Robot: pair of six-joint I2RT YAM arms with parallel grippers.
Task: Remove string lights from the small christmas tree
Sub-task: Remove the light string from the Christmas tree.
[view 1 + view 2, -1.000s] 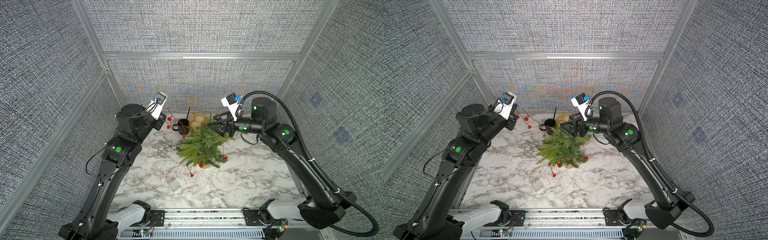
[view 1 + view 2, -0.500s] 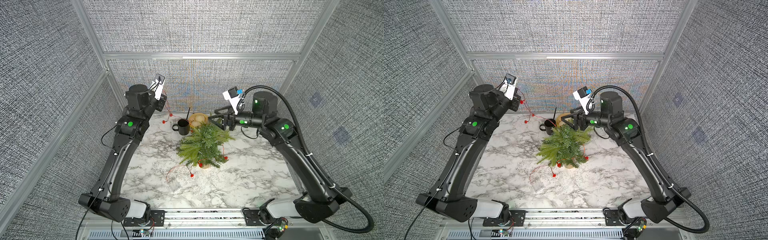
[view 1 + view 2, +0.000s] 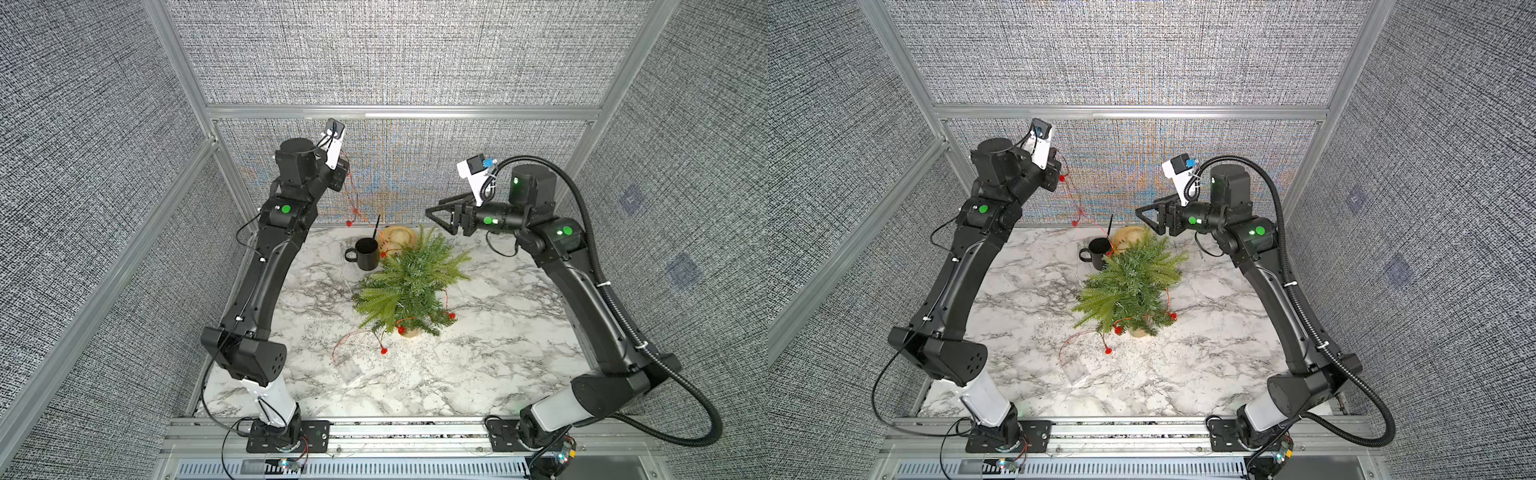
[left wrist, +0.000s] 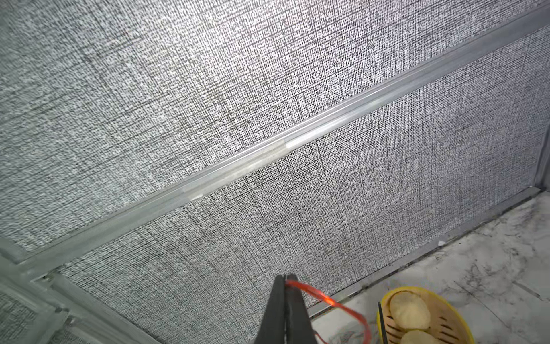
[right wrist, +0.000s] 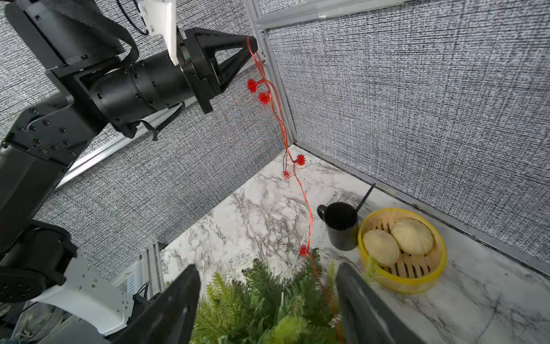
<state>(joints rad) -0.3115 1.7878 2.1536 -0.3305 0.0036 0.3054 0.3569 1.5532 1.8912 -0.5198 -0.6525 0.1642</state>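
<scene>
- The worktop (image 3: 498, 374) is showing smooth white marble patterning with grey veins and a soft sheen.
- The walls (image 3: 395, 54) are looking like coarse grey woven cloth, rough and matt.
- The frame rails (image 3: 399, 113) are gleaming as brushed pale metal.
- The small christmas tree (image 3: 409, 282) is wearing matt green plastic-looking needles.
- The string lights (image 5: 264, 97) are glinting as thin coppery-red wire with red bulbs; their battery box (image 3: 351, 368), at the tree's seven o'clock in a top view, is looking like clear plastic.
- The mug (image 3: 368, 254), at the tree's eleven o'clock, is looking matt black.
- The basket (image 5: 401, 286) is showing pale wooden slats and a yellow rim.
- The left end effector (image 5: 251, 43) is looking like matt black plastic.
</scene>
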